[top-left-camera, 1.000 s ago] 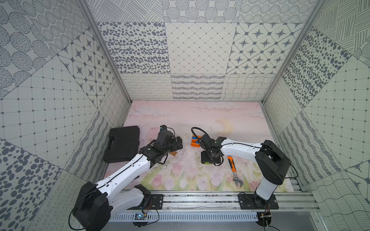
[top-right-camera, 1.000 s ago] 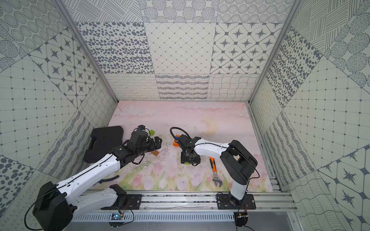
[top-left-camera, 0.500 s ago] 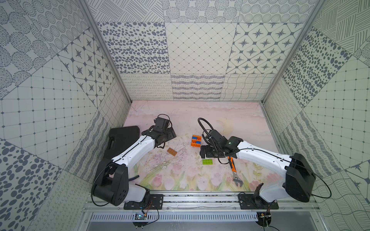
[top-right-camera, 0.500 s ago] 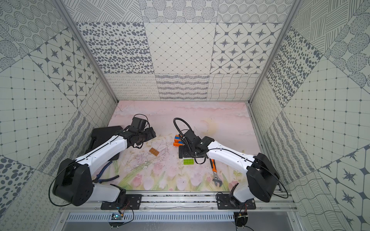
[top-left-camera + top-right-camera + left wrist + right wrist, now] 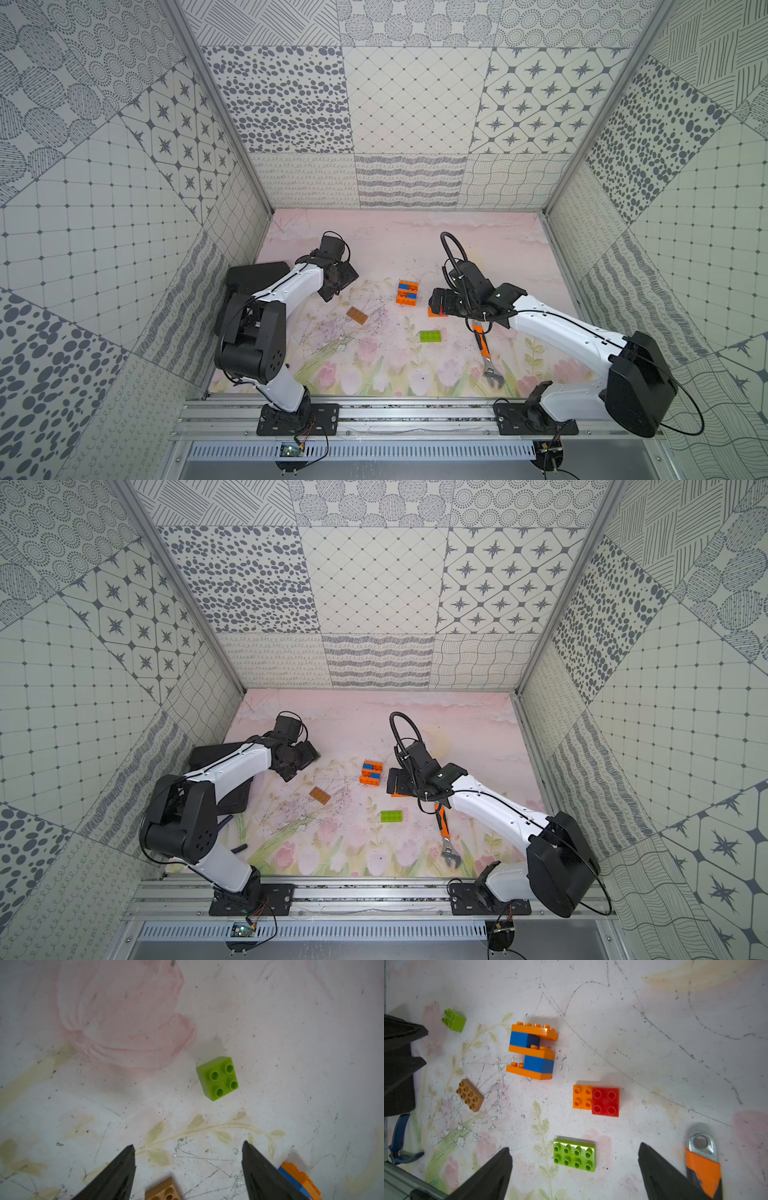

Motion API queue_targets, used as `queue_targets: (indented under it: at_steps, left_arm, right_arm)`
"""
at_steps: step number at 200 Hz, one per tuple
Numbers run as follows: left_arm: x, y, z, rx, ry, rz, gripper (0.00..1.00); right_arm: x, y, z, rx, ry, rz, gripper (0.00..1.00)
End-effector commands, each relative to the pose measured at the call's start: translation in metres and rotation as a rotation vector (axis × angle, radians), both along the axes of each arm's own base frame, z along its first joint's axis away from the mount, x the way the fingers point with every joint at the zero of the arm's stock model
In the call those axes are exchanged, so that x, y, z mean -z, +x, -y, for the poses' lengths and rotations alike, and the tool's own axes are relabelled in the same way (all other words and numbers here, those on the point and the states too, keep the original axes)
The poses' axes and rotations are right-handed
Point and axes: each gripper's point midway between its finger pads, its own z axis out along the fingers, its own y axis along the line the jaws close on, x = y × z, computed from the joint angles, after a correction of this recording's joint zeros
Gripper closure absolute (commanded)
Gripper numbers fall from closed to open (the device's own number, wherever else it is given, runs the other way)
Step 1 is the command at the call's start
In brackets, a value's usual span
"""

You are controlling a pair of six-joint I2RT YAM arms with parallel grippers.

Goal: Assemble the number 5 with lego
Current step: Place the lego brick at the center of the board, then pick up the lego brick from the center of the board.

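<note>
Your orange-and-blue lego 5 (image 5: 532,1051) lies flat, just left of centre in the right wrist view, looking finished, which is likely why both the right gripper (image 5: 575,1169) and left gripper (image 5: 188,1167) hang with fingers apart and empty above spare bricks.

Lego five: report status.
Both end effectors, left and right, open, empty. Orange-blue five assembled, lying on mat. Spare bricks loose; nothing obstructing.
</note>
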Motion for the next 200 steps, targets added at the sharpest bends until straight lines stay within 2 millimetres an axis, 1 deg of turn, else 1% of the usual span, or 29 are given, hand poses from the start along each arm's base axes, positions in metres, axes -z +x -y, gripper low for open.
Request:
queue_targets:
  at_steps: [1, 16, 43, 61, 77, 95, 125, 155, 174, 200]
  left_arm:
    - [0.006, 0.005, -0.008, -0.163, -0.051, -0.054, 0.17]
    - [0.009, 0.012, -0.005, -0.197, -0.070, -0.070, 0.17]
    - [0.023, 0.020, -0.002, -0.266, -0.080, -0.136, 0.18]
    - [0.025, 0.030, 0.000, -0.267, -0.079, -0.152, 0.23]
    - [0.026, 0.030, -0.005, -0.296, -0.046, -0.186, 0.24]
    - [0.030, 0.032, -0.009, -0.320, -0.019, -0.206, 0.31]
    - [0.030, 0.042, -0.001, -0.260, -0.018, -0.222, 0.32]
    - [0.031, 0.045, 0.009, -0.174, 0.005, -0.260, 0.36]
    - [0.034, 0.040, 0.010, -0.158, 0.016, -0.278, 0.44]
    - [0.037, 0.036, 0.013, -0.133, 0.019, -0.278, 0.45]
  right_arm:
    - [-0.008, 0.004, -0.014, 0.001, 0.093, 0.023, 0.01]
    - [-0.012, 0.004, -0.013, -0.003, 0.097, 0.043, 0.01]
    - [-0.016, 0.006, -0.008, 0.011, 0.086, 0.074, 0.01]
    - [-0.017, 0.007, -0.009, 0.003, 0.082, 0.073, 0.01]
    - [-0.015, 0.007, -0.010, 0.000, 0.078, 0.059, 0.01]
    - [-0.012, 0.008, -0.013, -0.010, 0.076, 0.046, 0.01]
    - [-0.006, 0.010, -0.021, -0.026, 0.080, 0.017, 0.01]
    - [-0.001, 0.010, -0.028, -0.042, 0.089, -0.018, 0.01]
    - [0.004, 0.009, -0.029, -0.050, 0.082, -0.036, 0.01]
    - [0.002, 0.008, -0.028, -0.058, 0.073, -0.037, 0.01]
